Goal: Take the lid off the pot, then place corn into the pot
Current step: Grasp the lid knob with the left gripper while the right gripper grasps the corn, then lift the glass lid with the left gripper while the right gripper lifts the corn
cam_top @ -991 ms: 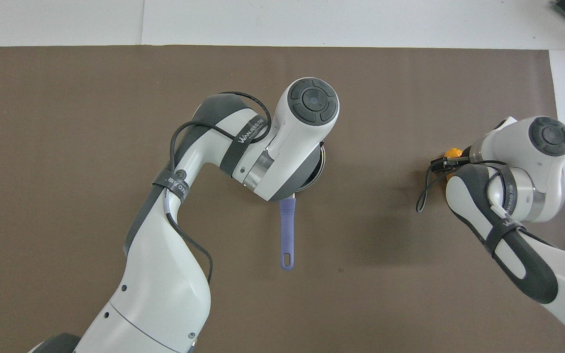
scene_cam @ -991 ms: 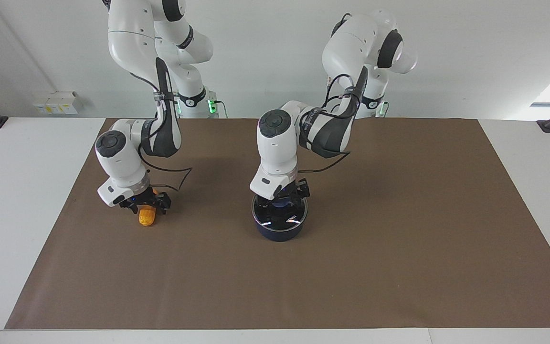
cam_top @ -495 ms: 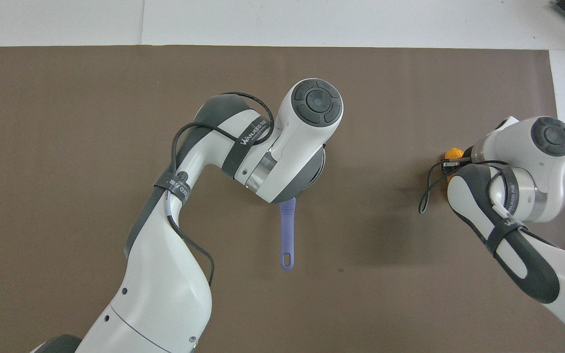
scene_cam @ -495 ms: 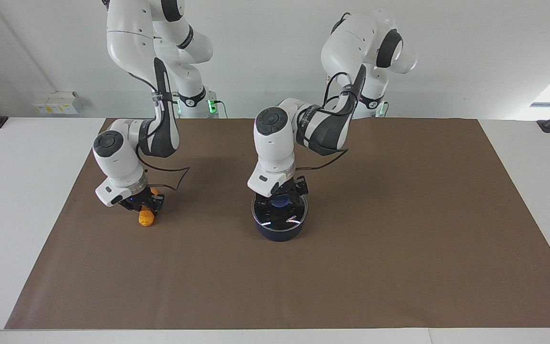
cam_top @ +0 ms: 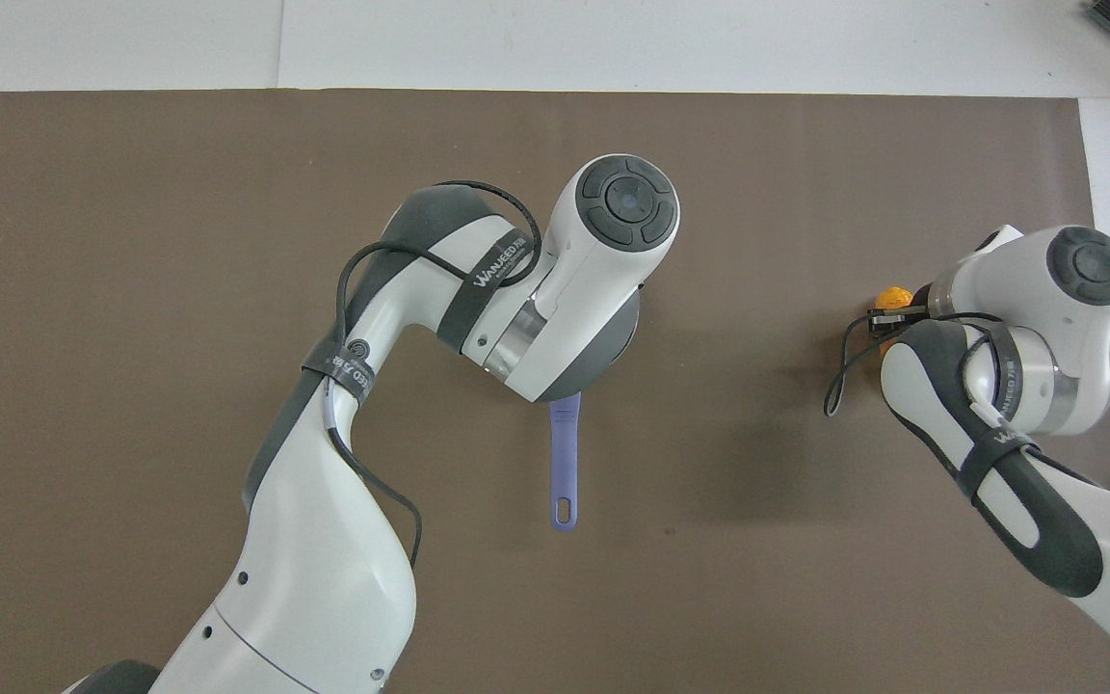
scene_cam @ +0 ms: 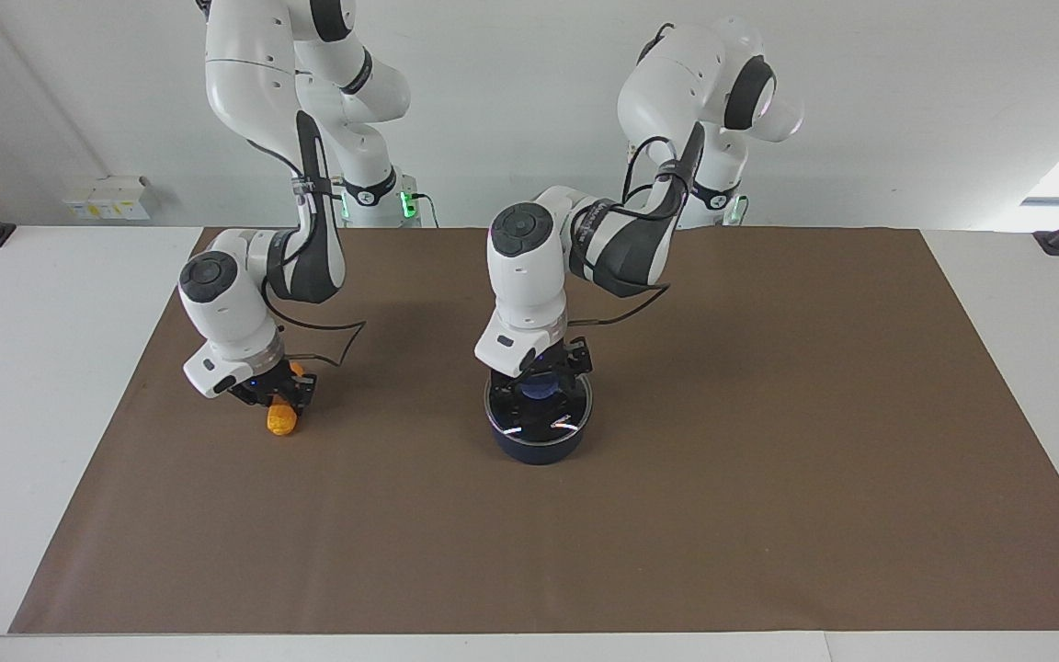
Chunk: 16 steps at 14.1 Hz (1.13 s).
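Now your left gripper (scene_cam: 543, 380) points straight down at the middle of the brown mat (scene_cam: 768, 460), its fingers just starting to close around the blue knob of the one round clear glass lid (scene_cam: 539, 416), which sits on the single dark navy saucepan (scene_cam: 537, 443). Your right gripper (scene_cam: 274, 393), pointing almost straight down, sits low toward the right arm's end of the table, clamped on the only small yellow-orange corn cob (scene_cam: 282, 419). From overhead, the left wrist hides the pot apart from its long handle.
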Available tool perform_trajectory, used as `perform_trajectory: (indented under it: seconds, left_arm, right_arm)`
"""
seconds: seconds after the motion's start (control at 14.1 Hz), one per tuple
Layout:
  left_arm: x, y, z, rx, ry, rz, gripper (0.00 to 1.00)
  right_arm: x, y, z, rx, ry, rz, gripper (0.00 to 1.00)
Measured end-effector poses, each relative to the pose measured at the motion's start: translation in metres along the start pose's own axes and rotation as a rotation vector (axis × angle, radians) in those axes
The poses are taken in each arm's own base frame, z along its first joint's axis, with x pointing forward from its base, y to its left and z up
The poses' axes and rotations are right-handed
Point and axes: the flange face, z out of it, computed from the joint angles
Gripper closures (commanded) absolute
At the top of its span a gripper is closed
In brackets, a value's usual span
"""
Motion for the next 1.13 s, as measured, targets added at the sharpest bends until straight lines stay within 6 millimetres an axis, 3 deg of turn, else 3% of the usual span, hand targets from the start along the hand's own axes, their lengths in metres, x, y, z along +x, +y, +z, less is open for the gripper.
perform_trajectory:
  seconds: [0.07, 0.28, 0.35, 0.5, 0.78, 0.92, 1.13]
  left_arm:
    - [-0.001, 0.0, -0.001, -0.001, 0.001, -0.015, 0.76]
    - [-0.001, 0.0, -0.005, -0.004, 0.005, -0.038, 0.85]
    - [-0.001, 0.0, -0.005, -0.003, 0.004, -0.041, 1.0]
    - [0.0, -0.001, -0.007, -0.005, 0.007, -0.045, 1.0]
    - [0.002, -0.008, -0.038, -0.034, 0.037, -0.055, 1.0]
    - [0.005, -0.015, -0.054, -0.048, 0.052, -0.065, 1.0]
    - [0.011, -0.031, -0.071, -0.04, 0.07, -0.083, 1.0]
  right_arm:
    - [0.001, 0.0, -0.006, 0.0, 0.003, 0.0, 1.0]
    - [0.003, 0.0, -0.012, 0.001, 0.009, 0.0, 1.0]
    - [0.003, 0.0, -0.012, 0.001, 0.009, 0.0, 1.0]
    - [0.003, 0.0, -0.012, 0.001, 0.009, 0.0, 1.0]
    - [0.004, -0.001, -0.019, 0.002, 0.012, -0.002, 1.0]
    - [0.005, -0.003, -0.037, 0.006, 0.0, -0.005, 1.0]
    - [0.007, -0.003, -0.089, 0.013, -0.012, -0.008, 1.0]
